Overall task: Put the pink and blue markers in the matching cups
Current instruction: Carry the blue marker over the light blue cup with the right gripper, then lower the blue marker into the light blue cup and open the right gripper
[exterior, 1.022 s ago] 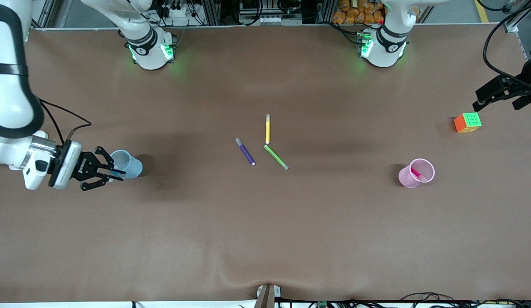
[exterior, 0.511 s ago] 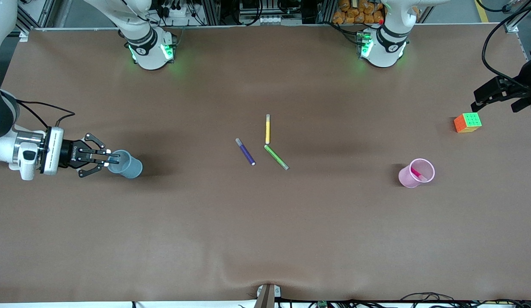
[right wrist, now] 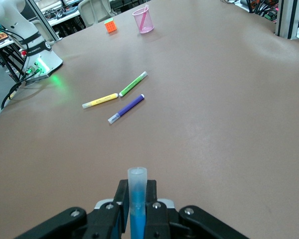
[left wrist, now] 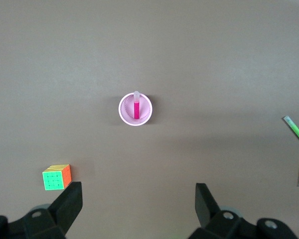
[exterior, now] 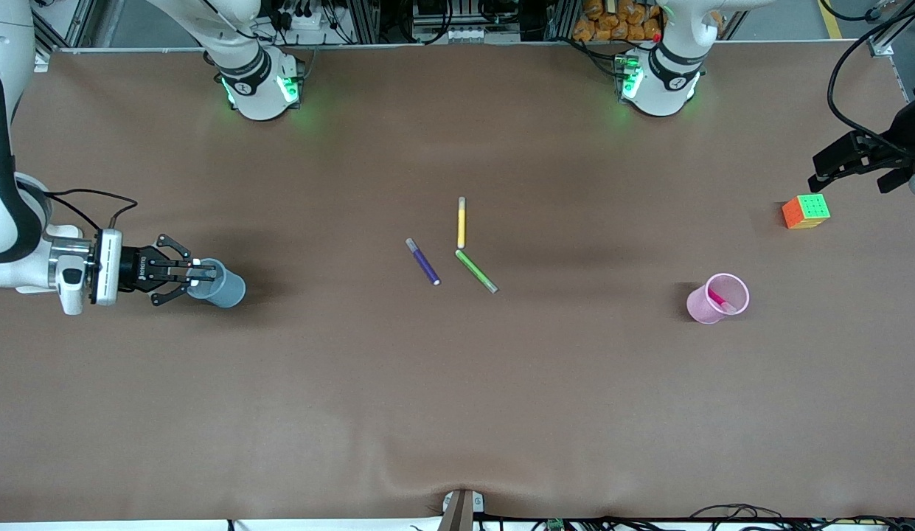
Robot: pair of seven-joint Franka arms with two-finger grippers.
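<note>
From the front, the right claw (exterior: pixel 199 276) sat clamped on the blue marker (exterior: pixel 203 276), right at the rim of the blue cup (exterior: pixel 220 287). The purple marker (exterior: pixel 423 262), yellow marker (exterior: pixel 461 223) and green marker (exterior: pixel 476 271) lay mid-worktop (exterior: pixel 457 398), well apart from that cup, toward the left arm's end. The pink cup (exterior: pixel 714 299) stood farther along still, with the pink marker (exterior: pixel 719 299) in it, near a cube (exterior: pixel 805 212).

The left wrist view showed the left claw (left wrist: pixel 138 206) spread wide, holding nothing, high over the pink cup.

The right wrist view showed the fingers (right wrist: pixel 150 209) pinching the blue marker, tip pointing outward.
</note>
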